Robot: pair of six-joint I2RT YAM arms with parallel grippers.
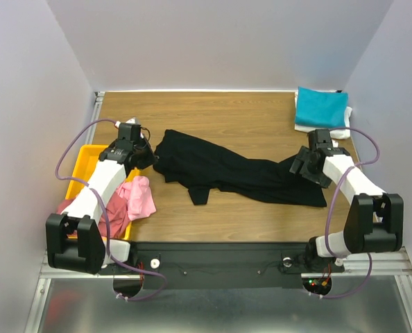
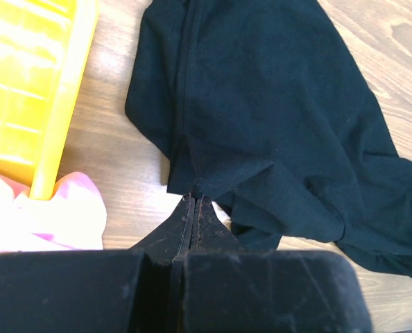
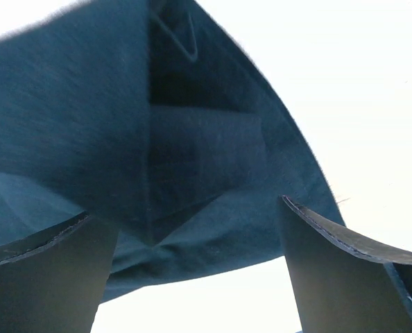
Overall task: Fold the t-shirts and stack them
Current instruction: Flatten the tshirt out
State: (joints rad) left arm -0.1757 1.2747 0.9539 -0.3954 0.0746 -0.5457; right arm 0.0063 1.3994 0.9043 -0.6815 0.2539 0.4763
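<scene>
The large black t-shirt (image 1: pixel 227 170) lies crumpled and stretched across the middle of the table. My left gripper (image 1: pixel 145 158) is at its left edge, and in the left wrist view it (image 2: pixel 194 198) is shut on the hem of the black t-shirt (image 2: pixel 275 104). My right gripper (image 1: pixel 297 165) is open over the shirt's right end; in the right wrist view the black cloth (image 3: pixel 157 139) lies between and beyond the spread fingers (image 3: pixel 338 270). A folded teal t-shirt (image 1: pixel 320 107) lies on a white one (image 1: pixel 341 132) at the back right. The pink t-shirt (image 1: pixel 140 196) and the dusty red one (image 1: pixel 112 215) hang out of the tray.
A yellow plastic tray (image 1: pixel 84 163) stands at the left edge of the table, also in the left wrist view (image 2: pixel 26 83), with pink cloth (image 2: pixel 60 215) beside it. Grey walls close in the table on three sides.
</scene>
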